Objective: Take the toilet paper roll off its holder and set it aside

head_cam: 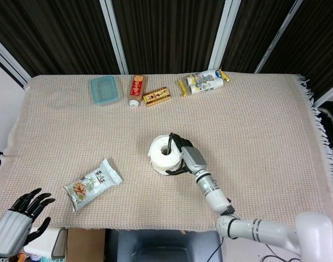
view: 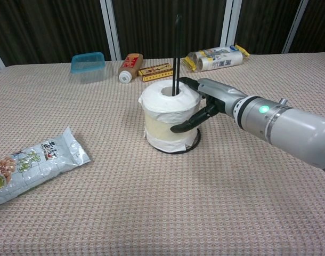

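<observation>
Toilet paper roll (view: 169, 117) sat mid-counter on its holder (view: 176, 50), whose black post rose through the core. The right robot hand (view: 205, 101) wrapped fingers and thumb around the roll's side, while the left robot hand (head_cam: 22, 218) hung spread and empty off the counter's (head_cam: 265, 125) near edge. Farther back lay a blue container (head_cam: 103, 89).

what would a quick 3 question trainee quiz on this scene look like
1. True or false: the toilet paper roll is off its holder.
2. Which robot hand touches the roll? A) left B) right
3. Fill in: the snack bag lies to the roll's ____ in the head view.

Key: 1 false, the rod passes through the core. 2 B, the right robot hand; the left robot hand is at the table's edge. 3 left.
</observation>
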